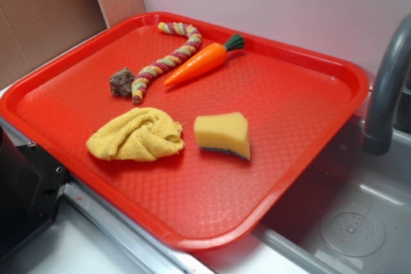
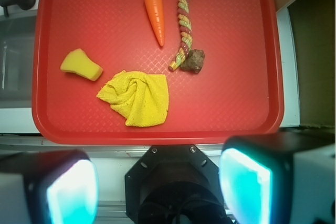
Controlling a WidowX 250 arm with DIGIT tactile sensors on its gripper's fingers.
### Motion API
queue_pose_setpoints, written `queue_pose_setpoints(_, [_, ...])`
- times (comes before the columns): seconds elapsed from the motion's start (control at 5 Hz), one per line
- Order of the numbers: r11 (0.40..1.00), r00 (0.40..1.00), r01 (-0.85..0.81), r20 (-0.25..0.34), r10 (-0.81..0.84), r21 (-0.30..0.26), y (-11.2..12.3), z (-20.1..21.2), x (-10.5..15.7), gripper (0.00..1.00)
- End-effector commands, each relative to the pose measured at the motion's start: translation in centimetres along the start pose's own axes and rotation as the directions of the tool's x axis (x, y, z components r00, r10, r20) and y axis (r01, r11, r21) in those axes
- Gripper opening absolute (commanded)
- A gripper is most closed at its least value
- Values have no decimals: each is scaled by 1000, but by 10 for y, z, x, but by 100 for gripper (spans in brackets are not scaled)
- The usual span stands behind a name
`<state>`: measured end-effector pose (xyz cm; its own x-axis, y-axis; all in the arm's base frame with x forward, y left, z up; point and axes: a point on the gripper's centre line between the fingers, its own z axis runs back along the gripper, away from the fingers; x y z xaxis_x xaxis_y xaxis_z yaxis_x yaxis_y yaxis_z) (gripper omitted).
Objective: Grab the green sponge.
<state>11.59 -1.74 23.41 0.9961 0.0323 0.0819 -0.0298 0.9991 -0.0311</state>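
The green sponge is a yellow foam wedge with a thin dark layer along its underside, lying on the red tray right of the yellow cloth. The wrist view looks down on it from high above, near the tray's left side. My gripper hangs well above the tray's near rim, far from the sponge, open with nothing between its fingers. It does not show in the exterior view, apart from a black part of the robot at the lower left.
On the tray also lie a crumpled yellow cloth, a plastic carrot, a braided rope toy and a small brown lump. A grey faucet and a sink stand to the right.
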Motion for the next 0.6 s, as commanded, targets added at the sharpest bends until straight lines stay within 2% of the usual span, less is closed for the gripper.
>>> queue_pose_setpoints(0.0, [1000, 1000, 0, 0, 0, 0, 0, 0, 0, 100])
queue_pose_setpoints(0.2, [992, 992, 124, 11, -124, 5, -8, -5, 7, 100])
queue_pose_setpoints(0.4, [949, 948, 315, 41, -314, 0, -23, -16, 17, 100])
